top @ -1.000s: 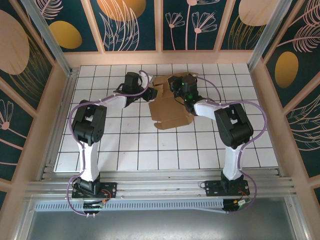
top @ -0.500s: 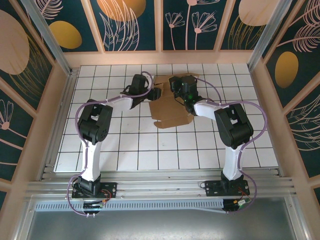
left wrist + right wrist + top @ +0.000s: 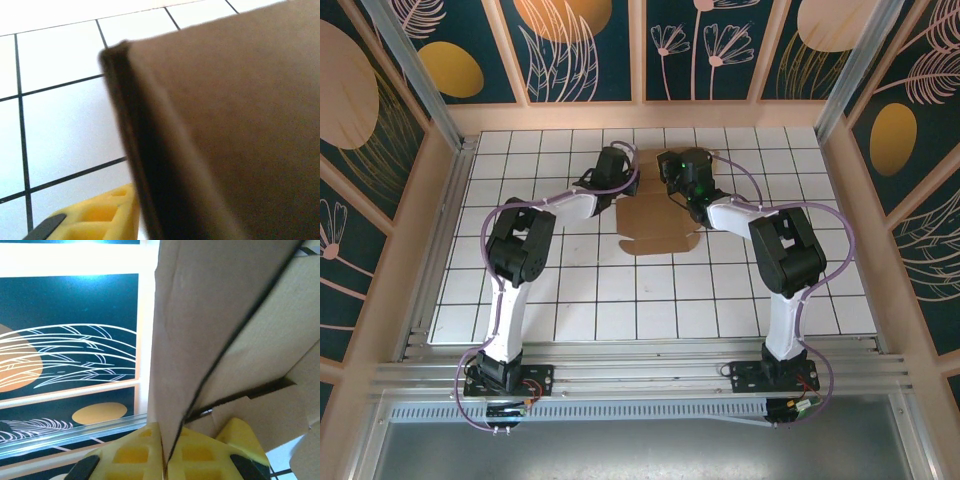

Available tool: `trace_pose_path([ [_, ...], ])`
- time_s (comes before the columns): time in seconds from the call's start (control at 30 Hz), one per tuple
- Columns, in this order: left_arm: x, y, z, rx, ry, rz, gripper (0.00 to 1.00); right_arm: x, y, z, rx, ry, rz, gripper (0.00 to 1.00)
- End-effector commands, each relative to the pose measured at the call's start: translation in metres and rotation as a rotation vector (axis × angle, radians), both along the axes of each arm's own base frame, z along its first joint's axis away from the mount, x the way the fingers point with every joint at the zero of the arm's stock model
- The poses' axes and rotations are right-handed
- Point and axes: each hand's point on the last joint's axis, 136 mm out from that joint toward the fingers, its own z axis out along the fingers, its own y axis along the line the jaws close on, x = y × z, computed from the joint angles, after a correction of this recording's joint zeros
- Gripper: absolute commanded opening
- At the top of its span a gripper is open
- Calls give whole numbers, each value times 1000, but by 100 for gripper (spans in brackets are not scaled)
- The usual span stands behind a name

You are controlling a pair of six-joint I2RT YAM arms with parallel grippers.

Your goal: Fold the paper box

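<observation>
I am seeing one paper box (image 3: 660, 222), two arms and two tools. The box is lying on the white bench (image 3: 570, 290) just beyond its middle, between the two tools. It is plain brown cardboard, matte, and in the overhead view most of it is lying as a flat sheet with a notched near edge. Its far end is sitting between the tools and appears to be lifted, though that view is too coarse there for me to be sure.

The bench is showing as glossy white squares divided by thin black lines.

The left tool (image 3: 628, 178) is resting at the box's far left corner. In its wrist view I am looking at a folded cardboard edge, dark along the crease, with one yellow ribbed finger (image 3: 100, 222) just beside it at the bottom. This tool's jaws are standing partly open, though I cannot tell whether they are moving.

The right tool (image 3: 670, 172) is sitting at the far right corner. In its wrist view the two yellow honeycomb-patterned fingers (image 3: 130, 455) are pressed together on a thin upright cardboard flap, pinching it.
</observation>
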Motion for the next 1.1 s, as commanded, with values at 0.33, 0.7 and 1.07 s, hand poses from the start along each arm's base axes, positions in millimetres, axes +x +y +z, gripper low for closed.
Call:
trace_pose_path([
  [0.33,21,38,-16,43,32,204,5,-17,17,-24,-36,90,77,16],
  [0.7,15,25,-8,76,44,81,1,-36,1,12,-59,-15,110,40],
  [1.07,2,43,-24,147,107,129,20,-99,-42,43,-463,-349,206,54],
])
